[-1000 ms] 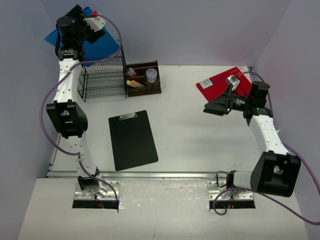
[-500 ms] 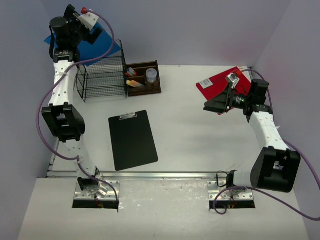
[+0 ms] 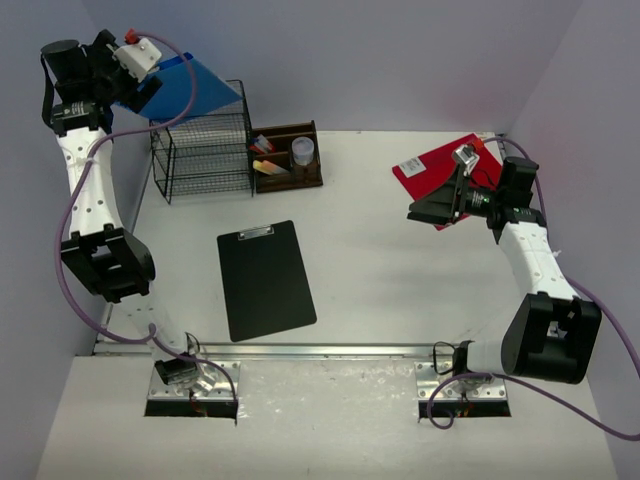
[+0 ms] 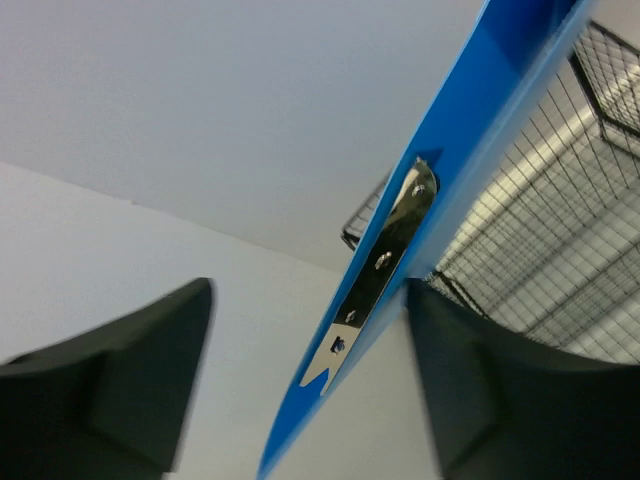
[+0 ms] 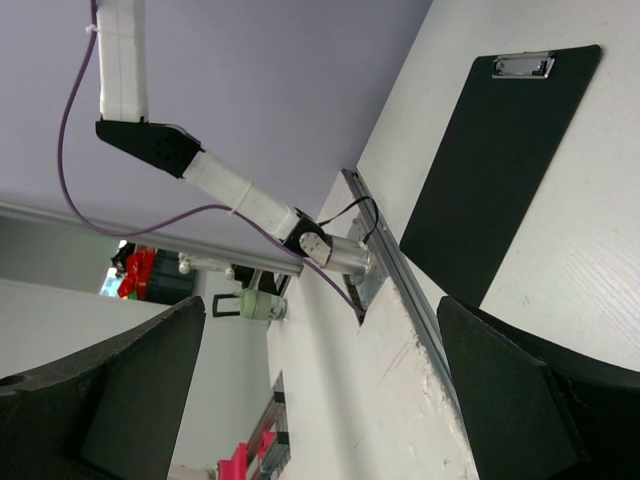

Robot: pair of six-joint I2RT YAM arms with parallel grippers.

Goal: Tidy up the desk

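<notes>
The desk (image 3: 400,270) is a white tabletop with a silver rail (image 3: 330,350) along its front. A blue clipboard (image 3: 195,85) lies tilted on top of the black wire rack (image 3: 205,150) at the back left. My left gripper (image 3: 125,85) is raised at the clipboard's left edge. In the left wrist view the blue clipboard (image 4: 480,110) and its metal clip (image 4: 385,265) run edge-on between the jaws of the left gripper (image 4: 310,330), close to the right finger (image 4: 480,390) and well apart from the left one. My right gripper (image 3: 425,212) hovers open and holds nothing.
A black clipboard (image 3: 265,280) lies flat at the front left and also shows as the black clipboard (image 5: 500,165) in the right wrist view. A brown wooden organizer (image 3: 288,155) stands beside the rack. A red folder (image 3: 440,165) lies at the back right under the right arm.
My left arm has swung left and slightly toward the front, carrying its gripper from above the blue clipboard to that board's left edge. Its jaws have narrowed a little. The right arm has not moved.
</notes>
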